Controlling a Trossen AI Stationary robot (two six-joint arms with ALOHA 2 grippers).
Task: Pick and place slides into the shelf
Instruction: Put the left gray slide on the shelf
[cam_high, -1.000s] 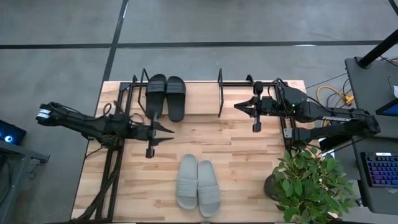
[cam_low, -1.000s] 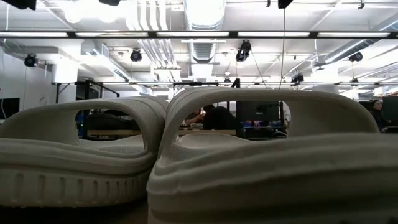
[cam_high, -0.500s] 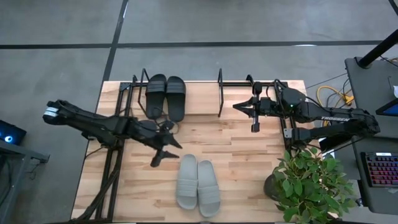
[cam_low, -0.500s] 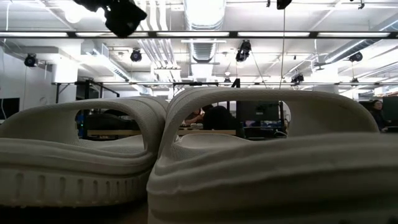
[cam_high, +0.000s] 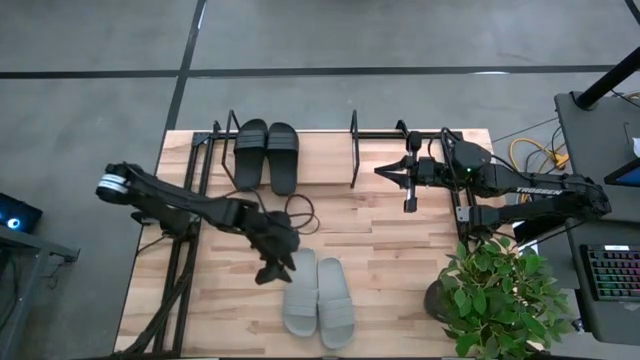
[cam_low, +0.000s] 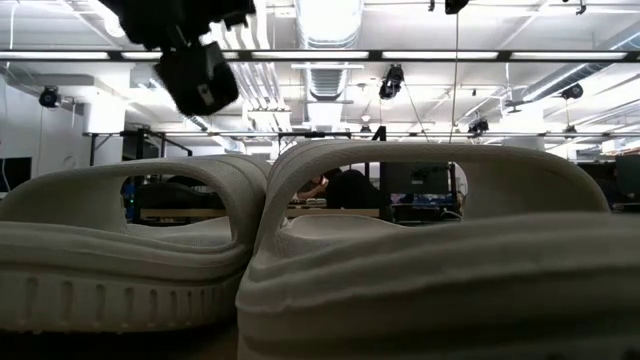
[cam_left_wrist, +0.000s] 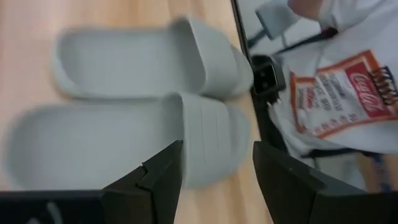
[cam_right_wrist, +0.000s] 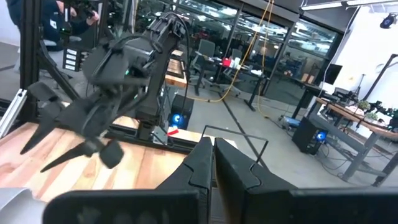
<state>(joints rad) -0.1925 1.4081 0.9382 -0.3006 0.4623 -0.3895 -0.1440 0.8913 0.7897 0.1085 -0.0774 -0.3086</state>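
Two light grey slides (cam_high: 318, 296) lie side by side, soles down, near the table's near edge; they fill the low view (cam_low: 400, 250). The black pair (cam_high: 267, 155) stands on its soles in the left part of the shelf (cam_high: 352, 148) at the far edge. My left gripper (cam_high: 272, 268) hangs open just over the far end of the left grey slide (cam_left_wrist: 124, 146), touching nothing; its body shows in the low view (cam_low: 195, 70). My right gripper (cam_high: 395, 180) waits shut past the shelf's right end.
A potted plant (cam_high: 500, 295) stands at the table's near right corner. The right part of the shelf board (cam_high: 320, 165) holds no slides. Cables (cam_high: 300, 212) loop beside the left arm. People show in the room behind (cam_low: 350, 188).
My left gripper has swung from the table's left middle toward the near edge and the right, coming down over the far end of the grey pair, and it has tipped downward. The slides have not moved.
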